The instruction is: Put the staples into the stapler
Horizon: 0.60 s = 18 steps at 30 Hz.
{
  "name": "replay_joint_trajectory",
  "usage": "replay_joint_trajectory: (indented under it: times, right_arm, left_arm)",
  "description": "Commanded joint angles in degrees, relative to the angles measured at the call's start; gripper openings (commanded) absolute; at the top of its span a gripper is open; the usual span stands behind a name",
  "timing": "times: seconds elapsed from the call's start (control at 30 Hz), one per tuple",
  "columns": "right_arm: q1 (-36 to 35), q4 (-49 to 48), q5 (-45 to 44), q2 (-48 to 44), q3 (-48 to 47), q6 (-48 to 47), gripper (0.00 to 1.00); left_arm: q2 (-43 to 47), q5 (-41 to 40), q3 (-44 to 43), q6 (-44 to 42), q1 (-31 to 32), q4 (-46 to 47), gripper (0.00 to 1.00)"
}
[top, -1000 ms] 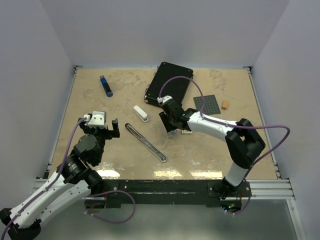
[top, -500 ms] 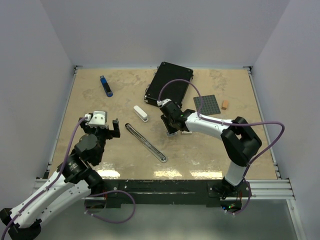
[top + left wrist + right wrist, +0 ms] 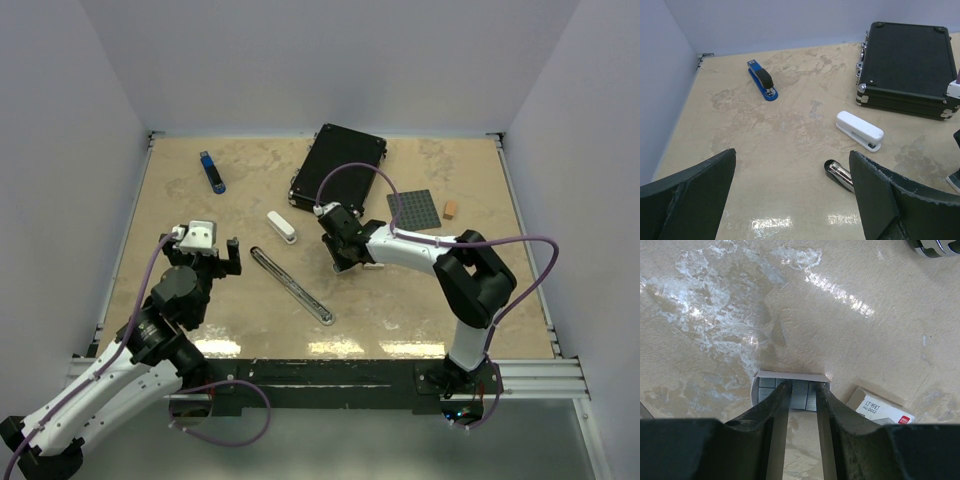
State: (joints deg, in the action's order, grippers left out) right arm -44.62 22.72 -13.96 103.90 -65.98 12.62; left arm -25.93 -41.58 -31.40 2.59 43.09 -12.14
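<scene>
Beige marbled tabletop [image 3: 200, 210] fills the scene, boxed in by plain pale grey walls [image 3: 320, 60] at the left, right and top of the overhead view. A metal rail [image 3: 540, 372] runs along the bottom, where both arm bases sit.

At lower left, the left gripper [image 3: 203, 262] hangs over the surface with its fingers spread wide and nothing between them. Just right of it, near mid-frame, lies the opened stapler [image 3: 292, 285]. It is a long thin bar of black and metal, folded out flat, with its long axis running from upper left to lower right.

Right of centre, the right gripper [image 3: 802, 388] points down at the table. In the right wrist view its fingers stand close together with only a narrow gap. They dip into a small white tray [image 3: 790, 375] of grey staple strips [image 3: 801, 391]. Whether the pads pinch a strip I cannot tell.

The staples box [image 3: 883, 412] is white with red print facing up. It lies flat on the table at the lower right of that view, just beside the right-hand finger and near the tray's right end. Its long axis slopes from upper left down to lower right.

Farther up the overhead view sit a white stapler [image 3: 282, 227] and a dark grey square mat [image 3: 414, 210] with an orange cube [image 3: 450, 209] beside it. Beyond them are a black case [image 3: 338, 165] and, at upper left, a blue stapler [image 3: 211, 172].
</scene>
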Motion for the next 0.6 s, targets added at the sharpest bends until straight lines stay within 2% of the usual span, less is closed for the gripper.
replay_joint_trajectory:
  times: [0.0, 0.57]
  right_arm:
    - [-0.2, 0.0, 0.5, 0.3, -0.3, 0.3, 0.31]
    - [-1.4, 0.0, 3.7, -0.3, 0.0, -0.1, 0.26]
  left_arm:
    - [-0.2, 1.0, -2.4, 0.5, -0.6, 0.3, 1.0]
    - [-0.3, 2.1, -2.4, 0.8, -1.4, 0.3, 1.0]
